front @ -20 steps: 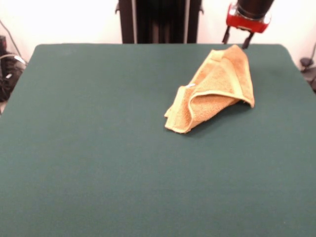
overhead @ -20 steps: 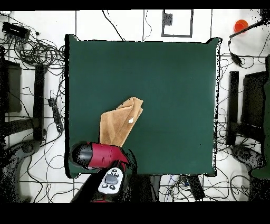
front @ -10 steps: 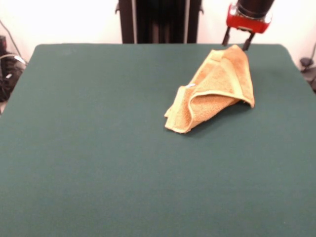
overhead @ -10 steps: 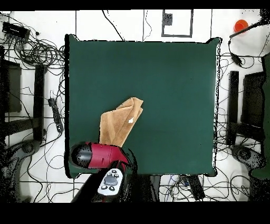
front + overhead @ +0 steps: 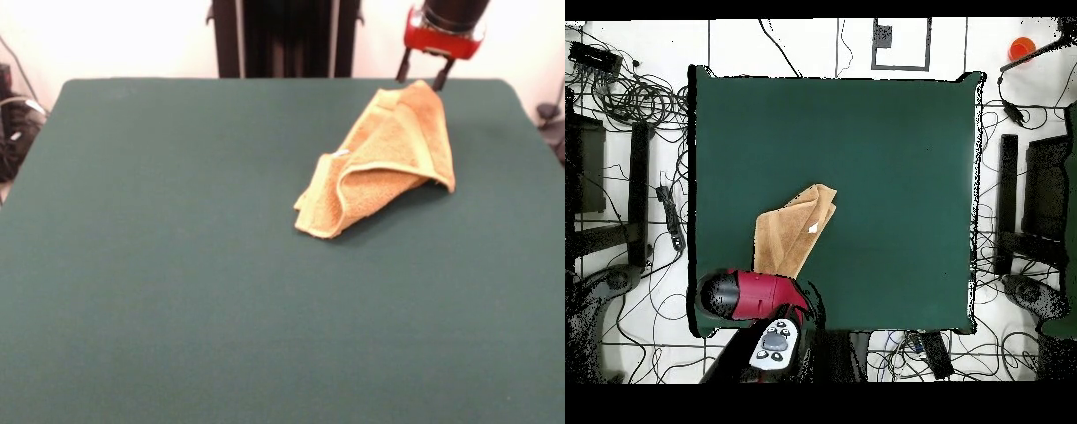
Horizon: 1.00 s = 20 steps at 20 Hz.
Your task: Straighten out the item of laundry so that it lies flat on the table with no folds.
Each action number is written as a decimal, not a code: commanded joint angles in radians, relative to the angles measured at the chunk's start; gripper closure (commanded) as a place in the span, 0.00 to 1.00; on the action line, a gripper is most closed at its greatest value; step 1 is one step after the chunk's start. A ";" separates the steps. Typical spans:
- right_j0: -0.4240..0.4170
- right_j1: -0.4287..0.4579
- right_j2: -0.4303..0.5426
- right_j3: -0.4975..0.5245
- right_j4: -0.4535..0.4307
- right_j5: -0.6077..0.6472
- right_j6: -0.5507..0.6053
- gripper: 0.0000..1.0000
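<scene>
The gripper (image 5: 425,73) is seen at the far right of the counter (image 5: 177,265), coming down from the top of the front view. Its two dark fingers (image 5: 404,67) are spread apart, with nothing held between them. The tips are seen just beside the far tip of the towel (image 5: 388,159); whether they touch it cannot be told.

The orange-tan towel is laid on the far right part of the green counter. It is folded over itself and bunched up, not flat. A paler yellow band is seen along its edges. A tiny white tag (image 5: 341,154) is seen on its left side.

In the overhead view, the red arm (image 5: 755,295) is seen over the towel's (image 5: 793,232) end closest to the robot.
</scene>
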 commanded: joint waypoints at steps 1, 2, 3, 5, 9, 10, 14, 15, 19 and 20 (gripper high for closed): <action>0.021 0.020 0.033 -0.030 -0.021 -0.067 0.157 0.00; 0.031 0.023 0.020 -0.039 -0.032 -0.073 0.154 0.00; 0.041 0.028 0.006 -0.052 -0.044 -0.075 0.149 0.00; 0.045 0.031 0.003 -0.056 -0.045 -0.079 0.155 0.00; 0.046 0.038 -0.007 -0.061 -0.039 -0.080 0.170 0.00; 0.045 0.041 -0.009 -0.063 -0.037 -0.080 0.174 0.00; 0.024 0.047 -0.007 -0.075 -0.040 -0.066 0.160 0.00; 0.020 0.048 -0.009 -0.076 -0.039 -0.066 0.162 0.00; 0.019 0.051 -0.028 -0.089 -0.043 -0.033 0.166 0.00; 0.020 0.052 -0.032 -0.093 -0.043 -0.027 0.168 0.00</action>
